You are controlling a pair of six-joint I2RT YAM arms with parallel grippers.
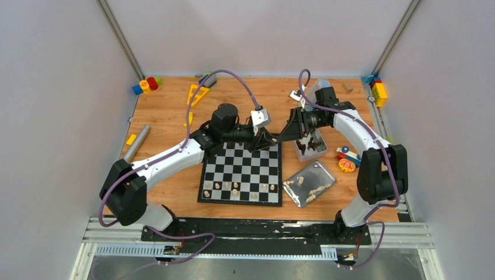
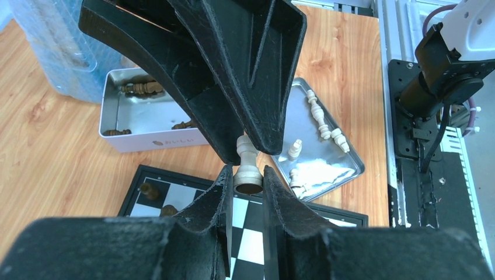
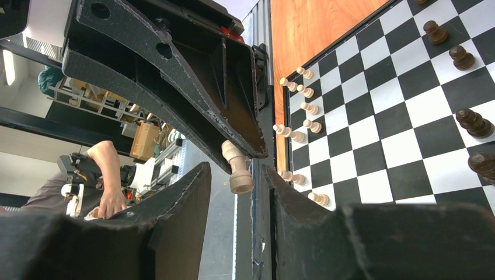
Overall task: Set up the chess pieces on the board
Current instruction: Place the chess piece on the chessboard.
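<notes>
My left gripper (image 2: 245, 170) is clamped on a cream piece (image 2: 246, 160), with its two fingers (image 2: 217, 197) pressing the piece's wide end from either side. My right gripper (image 3: 236, 168) meets it tip to tip from the opposite side. The right fingertips (image 3: 192, 186) stand apart with the same piece in the gap between them. Background shows past one side of the piece, so they do not look to be gripping it. Both grippers hang in the air over the far right corner of the board (image 1: 251, 170). Directly under my left fingertips is that corner of the board. Nearer me and to their right lies a metal tray (image 2: 301, 114) holding loose cream pieces (image 2: 322, 119). To their right is a white tin (image 2: 153, 142) with dark figures inside. To the left of my right fingers and nearer me, a cream row (image 3: 303, 87) stands along one side of the board, with dark pieces (image 3: 461, 56) on the opposite side
</notes>
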